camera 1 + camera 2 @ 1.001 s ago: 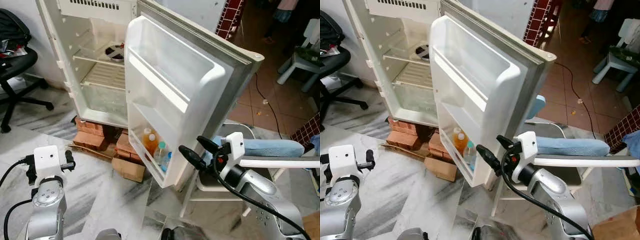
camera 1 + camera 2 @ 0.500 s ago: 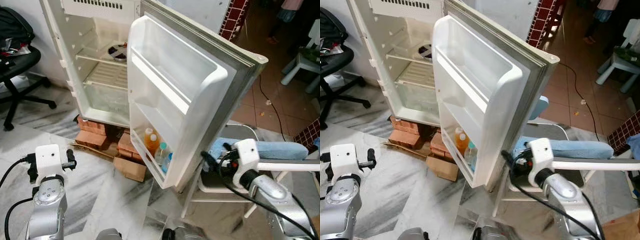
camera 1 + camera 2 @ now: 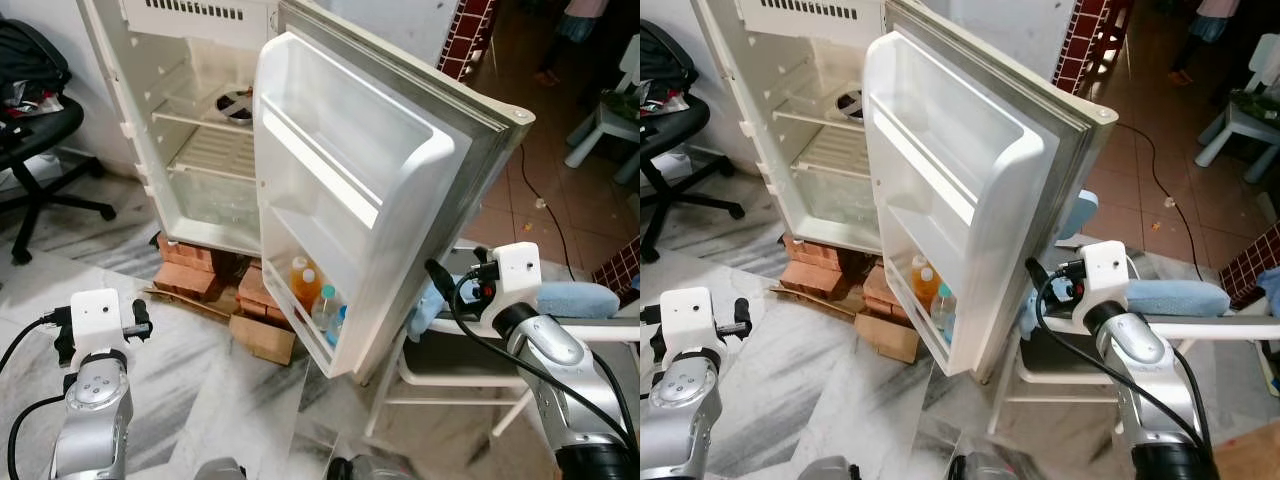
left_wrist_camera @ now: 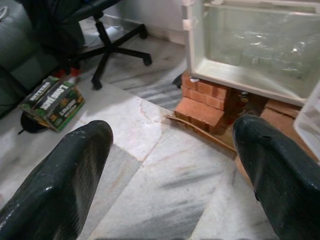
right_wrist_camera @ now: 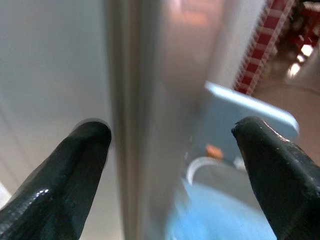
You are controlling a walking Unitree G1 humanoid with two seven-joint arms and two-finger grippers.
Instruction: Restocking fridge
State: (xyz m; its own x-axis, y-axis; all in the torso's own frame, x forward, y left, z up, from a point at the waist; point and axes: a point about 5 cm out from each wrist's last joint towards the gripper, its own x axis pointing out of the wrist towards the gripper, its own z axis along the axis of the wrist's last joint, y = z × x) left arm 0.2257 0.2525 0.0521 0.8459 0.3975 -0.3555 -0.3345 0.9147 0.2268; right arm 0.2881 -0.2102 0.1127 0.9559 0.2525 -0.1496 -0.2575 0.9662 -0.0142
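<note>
1. Right now my right hand is behind the outer edge of the open fridge door, its two black fingers spread wide with the door's edge running between them in the right wrist view.
2. From my head I see the fingers and wrist block of that arm, close against the grey back of the door, low down near its free edge.
3. My left hand hangs low at my left side above the marble floor, fingers spread apart and holding nothing.
4. The fridge stands open on a stack of red bricks, with a cardboard box on the floor just beside them.
5. Inside the fridge, a wire shelf carries a dark round dish toward the back, and a clear drawer sits below.
6. The door's bottom pocket holds bottles: an orange one with a white cap and a clear one with a blue-green cap beside it.
7. The upper door pockets look bare from here.
8. Behind the door stands a white chair with blue cloth lying on it, near my right arm.
9. A black office chair stands off to my left.
10. A green and black carton lies on the floor near that chair's base.
</note>
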